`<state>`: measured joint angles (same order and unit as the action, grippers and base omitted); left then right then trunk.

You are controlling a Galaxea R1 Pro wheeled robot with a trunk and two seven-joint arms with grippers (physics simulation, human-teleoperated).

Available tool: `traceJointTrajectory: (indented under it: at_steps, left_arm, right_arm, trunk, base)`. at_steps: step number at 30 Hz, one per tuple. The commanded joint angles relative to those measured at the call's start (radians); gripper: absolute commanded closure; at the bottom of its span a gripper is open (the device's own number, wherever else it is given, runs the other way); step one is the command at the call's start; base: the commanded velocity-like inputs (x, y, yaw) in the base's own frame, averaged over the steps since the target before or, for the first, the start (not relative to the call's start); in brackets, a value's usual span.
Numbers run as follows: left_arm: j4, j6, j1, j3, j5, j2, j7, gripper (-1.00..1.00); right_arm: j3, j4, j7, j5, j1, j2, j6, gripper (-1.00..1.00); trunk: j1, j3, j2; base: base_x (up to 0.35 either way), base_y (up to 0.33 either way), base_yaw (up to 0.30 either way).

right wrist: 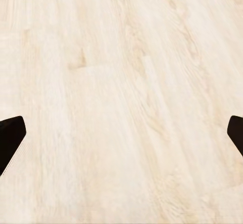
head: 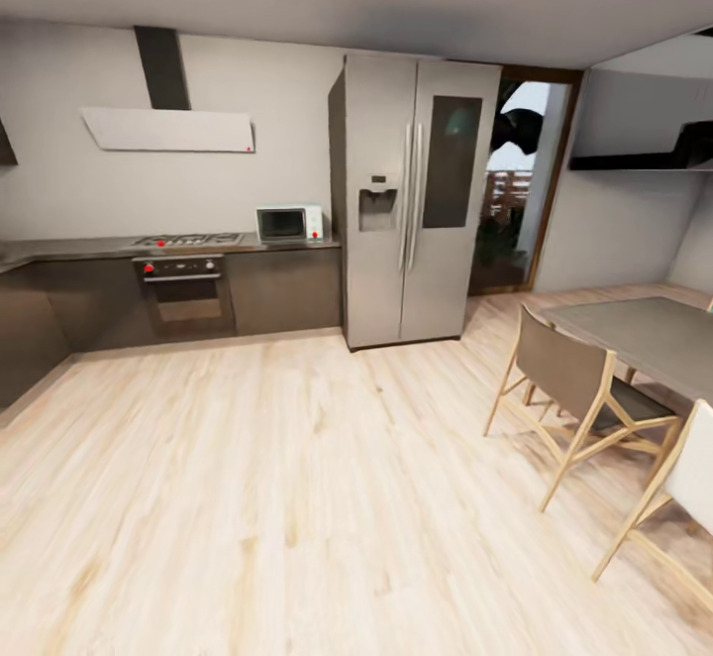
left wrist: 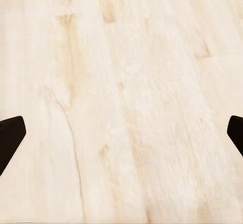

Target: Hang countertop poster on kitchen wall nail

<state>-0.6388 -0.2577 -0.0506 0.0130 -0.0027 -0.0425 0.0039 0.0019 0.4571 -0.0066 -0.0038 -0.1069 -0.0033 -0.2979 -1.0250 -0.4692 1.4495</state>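
A kitchen with a pale wooden plank floor (head: 248,497) opens ahead in the head view. On the far left, a dark counter (head: 79,248) carries a gas hob (head: 188,239) and a small white microwave (head: 289,223), with a black built-in oven (head: 185,294) under the hob and a flat white extractor hood (head: 168,129) above. A tall steel double-door fridge (head: 416,200) stands at the far middle; on the right are a grey dining table (head: 654,334) and light wooden chairs (head: 579,388).

In the left wrist view, the left gripper (left wrist: 121,138) hangs over bare planks, its dark fingertips (left wrist: 10,135) wide apart and empty.

In the right wrist view, the right gripper (right wrist: 121,138) is likewise spread and empty.

The poster and its grey sink worktop are nowhere among these things, so I judge finding, pickup and hanging all remain. No writing is legible.
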Motion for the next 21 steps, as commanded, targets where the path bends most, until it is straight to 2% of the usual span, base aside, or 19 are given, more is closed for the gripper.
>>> traceJointTrajectory:
  at_steps: [1, 21]
  left_arm:
    - [-0.001, -0.002, 0.0, 0.002, 0.0, 0.0, 0.0, -1.0]
    - [-0.001, -0.002, 0.0, 0.002, 0.001, 0.004, 0.002, -1.0]
  right_arm:
    - [0.0, -0.001, -0.001, -0.001, 0.0, 0.0, -0.003, -1.0]
    - [0.001, -0.002, -0.001, 0.002, 0.0, 0.002, -0.004, -1.0]
  trunk:
    - [0.0, -0.001, 0.0]
    - [0.0, -0.001, 0.0]
  base:
    - [0.021, 0.0, 0.294]
    - [0.002, 0.0, 0.294]
